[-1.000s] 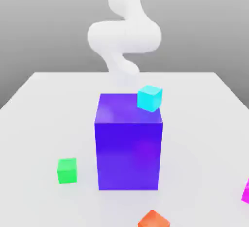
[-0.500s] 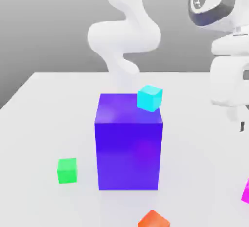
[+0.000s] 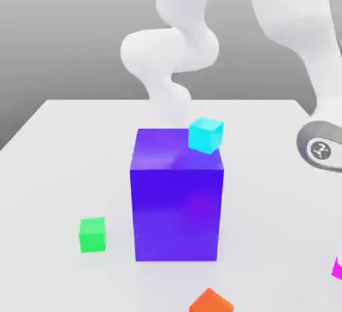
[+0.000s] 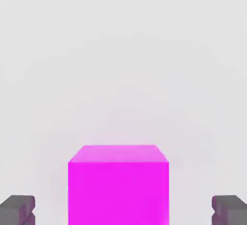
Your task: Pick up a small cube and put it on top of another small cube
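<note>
The small magenta cube point(image 4: 118, 185) rests on the white table, and its edge shows at the exterior view's far right point(image 3: 337, 268). My gripper point(image 4: 123, 209) straddles it, open. One dark fingertip point(image 4: 18, 208) stands on one side of the cube and the other on the opposite side, each with a gap to the cube's face. The small green cube point(image 3: 92, 234) sits on the table at the exterior view's left, far from the hand. My arm's wrist point(image 3: 320, 149) comes down above the magenta cube.
A tall blue-purple block point(image 3: 176, 194) stands mid-table between the two cubes. A cyan cube point(image 3: 206, 135) sits on top of it, at the right edge. An orange-red cube point(image 3: 211, 302) lies at the front edge. The white table point(image 3: 67, 143) has bare room at the left.
The arm has swung in at the exterior view's right and the hand has dropped low over the magenta cube. None of the cubes has moved.
</note>
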Motion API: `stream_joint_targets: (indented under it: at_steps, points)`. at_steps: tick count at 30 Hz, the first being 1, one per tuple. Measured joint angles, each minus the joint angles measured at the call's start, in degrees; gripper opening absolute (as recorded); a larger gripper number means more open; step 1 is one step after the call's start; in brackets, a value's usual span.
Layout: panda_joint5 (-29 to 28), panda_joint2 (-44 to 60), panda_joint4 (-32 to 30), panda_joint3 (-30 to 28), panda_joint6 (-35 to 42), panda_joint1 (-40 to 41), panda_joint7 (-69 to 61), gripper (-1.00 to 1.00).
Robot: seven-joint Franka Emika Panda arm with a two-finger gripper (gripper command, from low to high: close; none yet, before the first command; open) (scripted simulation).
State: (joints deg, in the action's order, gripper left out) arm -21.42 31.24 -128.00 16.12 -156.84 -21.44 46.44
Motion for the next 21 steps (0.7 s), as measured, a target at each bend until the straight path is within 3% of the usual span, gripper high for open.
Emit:
stream_joint_targets:
  at_steps: [6, 11, 21]
  points:
    - [0.1, 0.0, 0.0, 0.0, 0.0, -0.1, -0.1, -1.0]
    - [5.1, -7.4, -1.1, 3.7, 5.3, 3.2, -3.8, -1.0]
    - [13.1, -19.9, -12.8, -9.1, 4.4, 16.2, 8.7, -1.0]
